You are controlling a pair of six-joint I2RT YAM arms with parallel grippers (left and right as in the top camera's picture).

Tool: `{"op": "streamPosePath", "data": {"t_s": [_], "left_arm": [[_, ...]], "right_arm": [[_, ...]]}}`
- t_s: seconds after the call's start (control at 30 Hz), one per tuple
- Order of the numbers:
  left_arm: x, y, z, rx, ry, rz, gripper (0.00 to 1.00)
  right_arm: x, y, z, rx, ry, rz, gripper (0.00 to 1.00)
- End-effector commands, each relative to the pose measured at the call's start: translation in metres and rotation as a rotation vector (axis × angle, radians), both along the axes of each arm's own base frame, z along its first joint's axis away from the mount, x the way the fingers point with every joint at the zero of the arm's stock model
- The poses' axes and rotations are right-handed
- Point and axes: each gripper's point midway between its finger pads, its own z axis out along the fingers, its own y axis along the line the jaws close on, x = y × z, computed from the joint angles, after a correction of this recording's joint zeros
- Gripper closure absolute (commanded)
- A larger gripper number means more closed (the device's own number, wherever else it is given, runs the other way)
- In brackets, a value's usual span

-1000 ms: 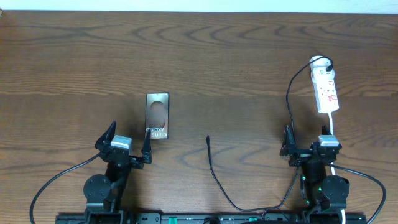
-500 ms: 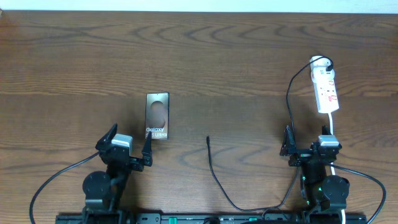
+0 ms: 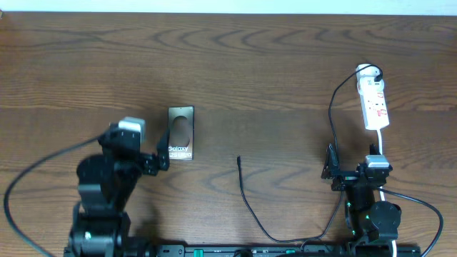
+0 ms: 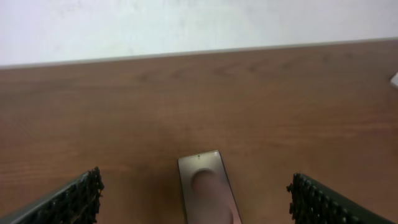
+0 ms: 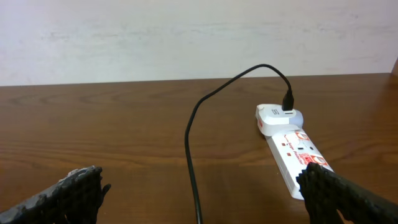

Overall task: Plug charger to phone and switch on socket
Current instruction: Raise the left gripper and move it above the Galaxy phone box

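Our left pincer (image 4: 196,194) stands wide open and holds nothing. The phone (image 3: 181,133) lies flat on the table (image 3: 271,64) just ahead of it. Our right pincer (image 5: 199,186) gapes just as wide and is empty too. Ahead of it lies the power strip (image 3: 374,103), with the charger cable (image 3: 246,198) plugged in at its far end. The cable's loose tip rests between our arms, apart from the phone.
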Motion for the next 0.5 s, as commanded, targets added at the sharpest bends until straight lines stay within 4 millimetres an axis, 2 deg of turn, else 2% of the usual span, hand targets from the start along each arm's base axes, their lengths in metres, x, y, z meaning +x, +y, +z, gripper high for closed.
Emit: {"op": "streamPosePath", "data": {"t_s": [0.0,0.47], "left_arm": [[0.014,-0.001,0.02,-0.013,0.042,-0.002,0.06],[0.055,-0.004,0.048,-0.018,0.365,-0.013,0.06]], "right_arm": [[0.0,-0.002,-0.001,0.008,0.001,-0.009,0.01],[0.0,-0.002,-0.001,0.008,0.002,-0.009,0.01]]}}
